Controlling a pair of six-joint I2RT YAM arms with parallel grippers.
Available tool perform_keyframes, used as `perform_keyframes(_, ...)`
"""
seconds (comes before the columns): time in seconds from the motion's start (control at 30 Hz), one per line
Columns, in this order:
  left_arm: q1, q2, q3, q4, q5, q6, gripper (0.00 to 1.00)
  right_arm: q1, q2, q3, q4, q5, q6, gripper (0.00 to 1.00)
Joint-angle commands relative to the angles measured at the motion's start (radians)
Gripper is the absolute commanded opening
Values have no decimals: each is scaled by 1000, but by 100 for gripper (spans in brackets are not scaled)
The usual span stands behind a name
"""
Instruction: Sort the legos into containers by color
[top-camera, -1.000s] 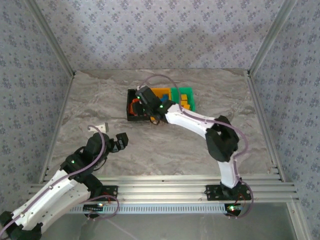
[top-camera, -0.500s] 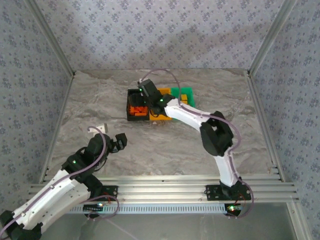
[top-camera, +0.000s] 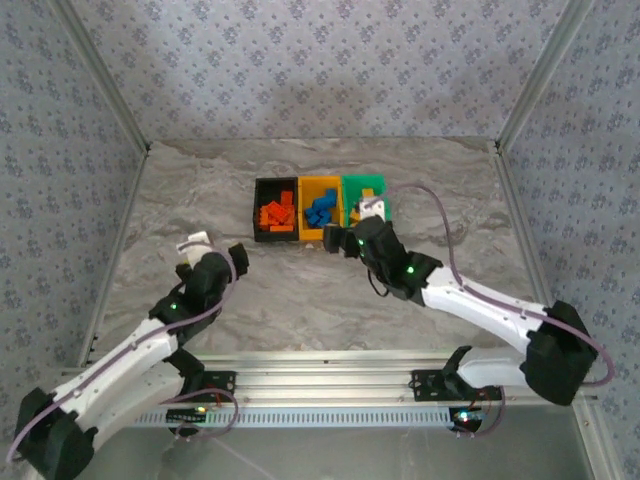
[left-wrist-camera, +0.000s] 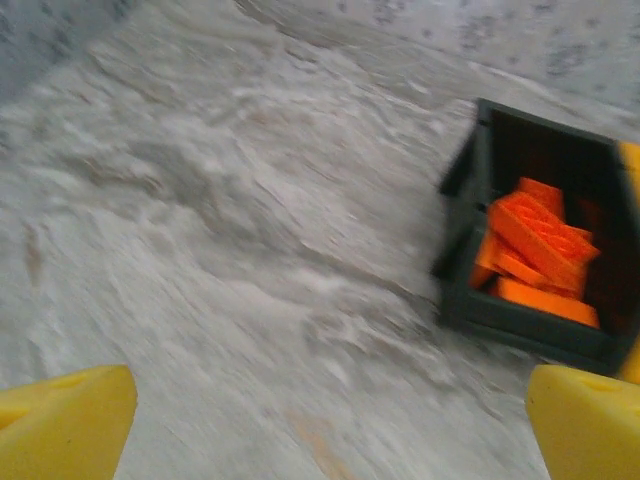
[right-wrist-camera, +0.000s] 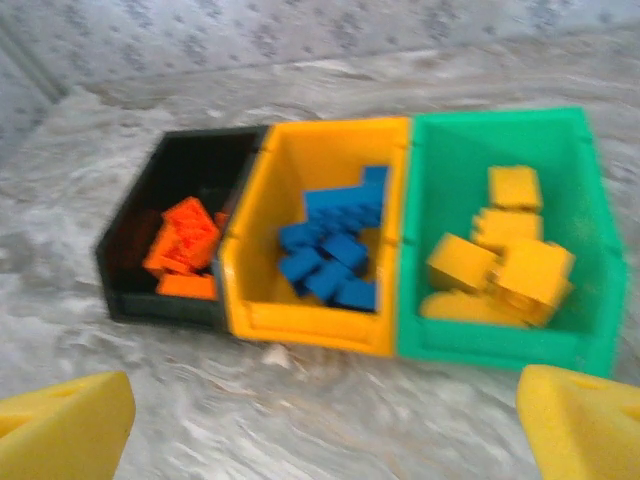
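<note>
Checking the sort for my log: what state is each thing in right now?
Black bin: upright, holds red-orange legos.
Yellow-orange bin: upright, holds blue legos.
Green bin: upright, holds yellow legos.
Left end effector: open, empty.
Right end effector: open, empty.

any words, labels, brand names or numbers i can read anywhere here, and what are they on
None: no word, number or logo can be read in any view.
black bin, yellow bin, green bin: plain walls, no label.
bricks: studs too blurred to show any mark.
wall: a repeating flower-like pattern, not writing.
</note>
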Motion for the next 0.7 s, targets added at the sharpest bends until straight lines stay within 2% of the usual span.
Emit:
perform_keyframes(0.0, 104, 133, 74, 218, -73, 247, 100, -11, -101, -80, 18, 127, 35, 100)
perform_keyframes(0.07, 193, 234, 90, 305, -70, 367, 100, -41, -131, -96, -7, 115, 36, 100)
perform_keyframes(0.17, 334, 390, 119, 371, -33, 471, 100, -95, -146, -86, -88, 101, 66, 100)
perform_keyframes(0.23, 386, 473, 121, 425, -10, 516, 100, -132, -149, -90, -107, 63, 64, 100)
perform_keyframes(0.33, 417, 554, 34, 690, 69, 609, 100, -175, -157, -116, -92, 45, 67, 100)
perform_keyframes(0.47, 454, 639, -58, 951, 230, 590, 100, -224, -187, -166, -51, 39, 57, 100)
perform_keyframes(0.53, 451, 676, -74, 1020, 248, 609, 100, -254, -209, -194, -17, 28, 31, 100)
perform_keyframes(0.6, 460, 658, -70, 972, 285, 599, 100, -286, -233, -229, 28, 13, 14, 100)
perform_keyframes(0.67, 464, 652, -110, 1042, 328, 607, 100, -326, -262, -267, 92, -19, -9, 100)
